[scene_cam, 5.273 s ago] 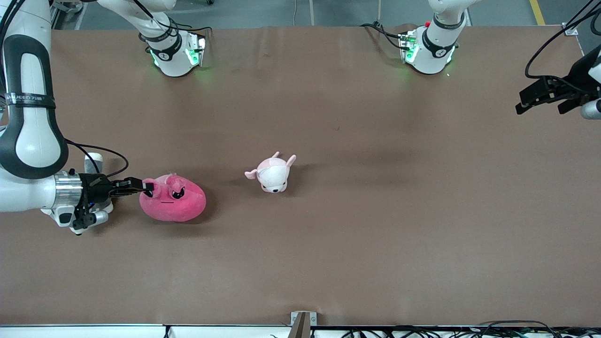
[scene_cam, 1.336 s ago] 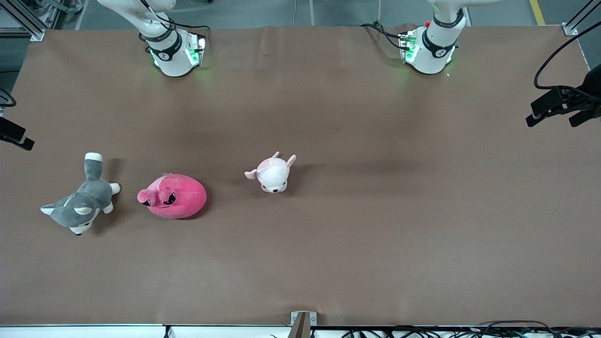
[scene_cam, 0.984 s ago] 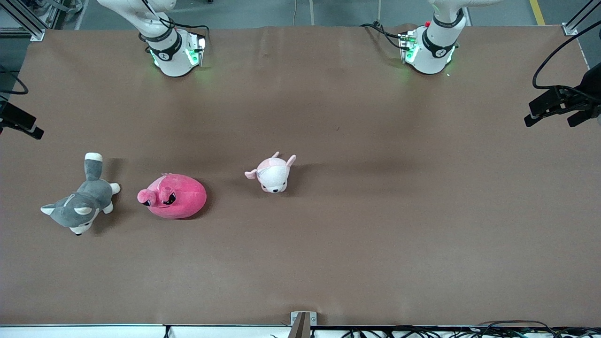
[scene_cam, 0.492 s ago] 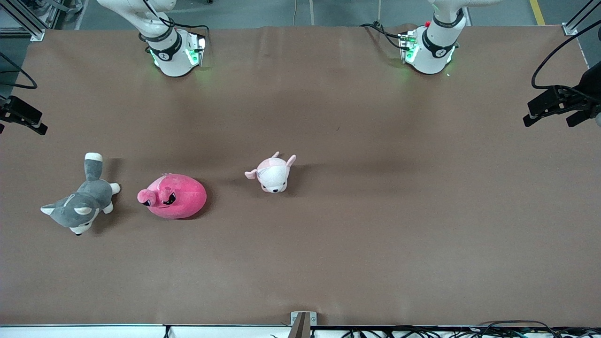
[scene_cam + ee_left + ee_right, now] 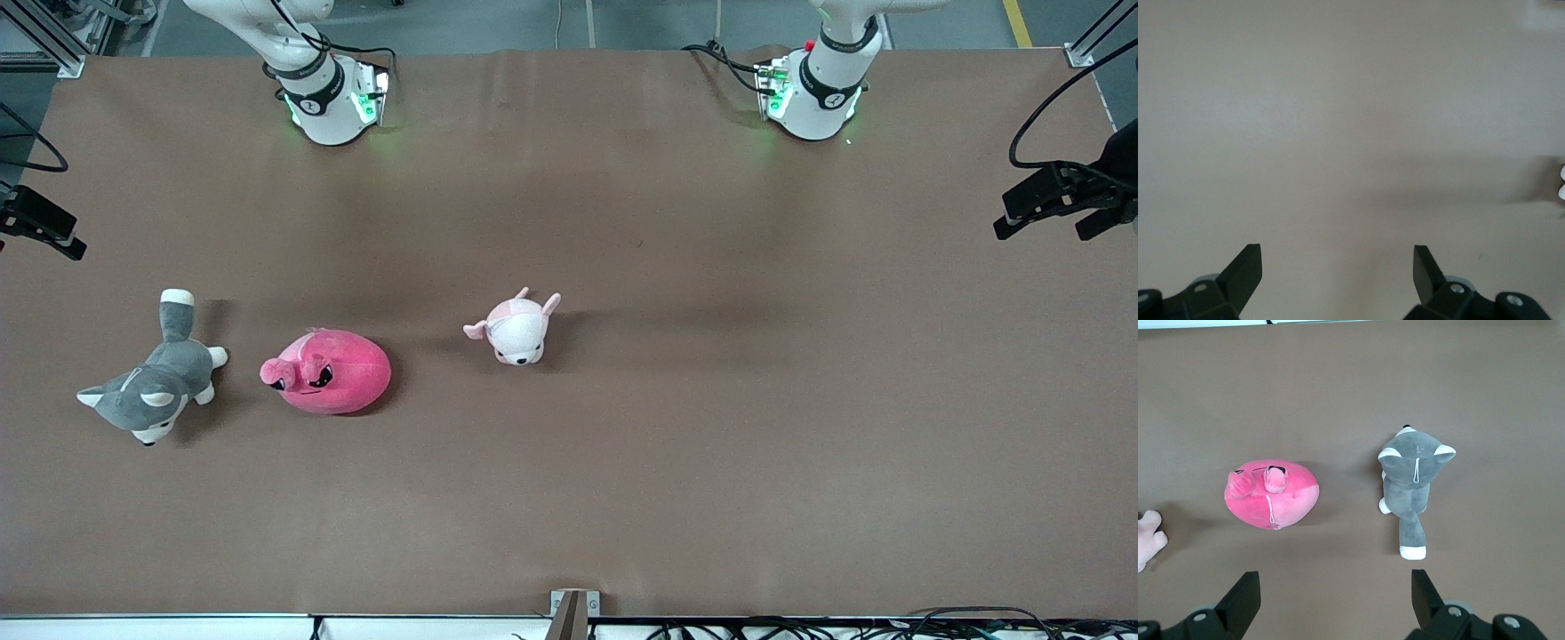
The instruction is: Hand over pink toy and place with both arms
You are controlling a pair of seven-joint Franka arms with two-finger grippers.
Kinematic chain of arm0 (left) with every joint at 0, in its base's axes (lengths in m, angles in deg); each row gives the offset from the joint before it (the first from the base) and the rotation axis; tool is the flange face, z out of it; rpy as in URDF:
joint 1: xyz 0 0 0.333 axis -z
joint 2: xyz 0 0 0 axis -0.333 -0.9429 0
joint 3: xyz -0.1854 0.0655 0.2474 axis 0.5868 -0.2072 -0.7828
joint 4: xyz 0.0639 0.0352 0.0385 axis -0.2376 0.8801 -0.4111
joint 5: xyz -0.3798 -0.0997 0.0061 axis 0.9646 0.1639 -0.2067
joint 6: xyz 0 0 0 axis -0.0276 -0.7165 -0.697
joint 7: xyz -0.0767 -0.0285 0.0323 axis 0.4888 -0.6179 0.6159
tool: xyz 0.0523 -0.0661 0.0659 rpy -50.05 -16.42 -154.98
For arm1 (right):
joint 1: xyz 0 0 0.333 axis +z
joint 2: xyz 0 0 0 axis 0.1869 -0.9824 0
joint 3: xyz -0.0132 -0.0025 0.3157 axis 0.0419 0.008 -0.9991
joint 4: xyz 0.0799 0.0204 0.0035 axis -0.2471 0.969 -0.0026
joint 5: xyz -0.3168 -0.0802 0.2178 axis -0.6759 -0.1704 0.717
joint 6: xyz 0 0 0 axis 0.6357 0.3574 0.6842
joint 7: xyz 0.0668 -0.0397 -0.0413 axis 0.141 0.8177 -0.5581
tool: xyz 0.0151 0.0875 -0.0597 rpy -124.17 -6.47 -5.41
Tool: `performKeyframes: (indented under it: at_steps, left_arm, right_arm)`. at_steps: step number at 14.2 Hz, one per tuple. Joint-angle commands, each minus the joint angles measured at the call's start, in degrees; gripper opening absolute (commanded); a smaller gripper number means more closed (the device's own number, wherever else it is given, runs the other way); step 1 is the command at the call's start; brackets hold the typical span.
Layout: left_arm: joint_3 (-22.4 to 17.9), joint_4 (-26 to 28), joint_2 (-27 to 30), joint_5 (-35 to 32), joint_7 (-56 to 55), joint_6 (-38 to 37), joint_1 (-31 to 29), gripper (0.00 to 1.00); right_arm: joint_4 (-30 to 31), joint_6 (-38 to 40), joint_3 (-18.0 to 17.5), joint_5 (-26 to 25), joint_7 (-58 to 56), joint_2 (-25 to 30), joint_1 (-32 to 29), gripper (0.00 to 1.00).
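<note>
Right end effector (image 5: 40, 233) withdrawn, pink toy (image 5: 331, 372) released

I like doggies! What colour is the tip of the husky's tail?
White. The grey-and-white husky has a white tail tip, clearest in the right wrist view.

Place: probably a robotics lab or test cell.
Table (image 5: 676, 462): covered in plain brown sheeting.
Arm bases (image 5: 331, 100): two, green-lit, bolted at one table edge.
Floor (image 5: 622, 22): grey concrete beside the bases.
Cables (image 5: 889, 627): bundled along the table's near edge.
</note>
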Motion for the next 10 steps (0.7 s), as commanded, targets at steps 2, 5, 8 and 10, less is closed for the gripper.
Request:
performKeyframes:
  at_steps: [2, 5, 8, 10]
  left_arm:
    - [-0.32, -0.91, -0.17, -0.97, 0.41, -0.1, 0.23, 1.0]
    - [-0.41, -0.91, -0.17, -0.97, 0.5, -0.1, 0.15, 1.0]
    - [-0.41, -0.91, -0.17, -0.97, 0.41, -0.1, 0.14, 1.0]
    - [-0.32, -0.91, -0.17, -0.97, 0.5, -0.1, 0.23, 1.0]
  right_arm:
    - [0.63, -0.33, 0.09, -1.12, -0.8, 0.79, -0.38, 1.0]
    - [0.72, -0.42, -0.26, -1.21, -0.62, 0.61, 0.07, 1.0]
    - [0.72, -0.42, -0.18, -1.12, -0.71, 0.61, -0.02, 1.0]
    - [0.81, -0.5, -0.18, -1.21, -0.8, 0.61, -0.2, 1.0]
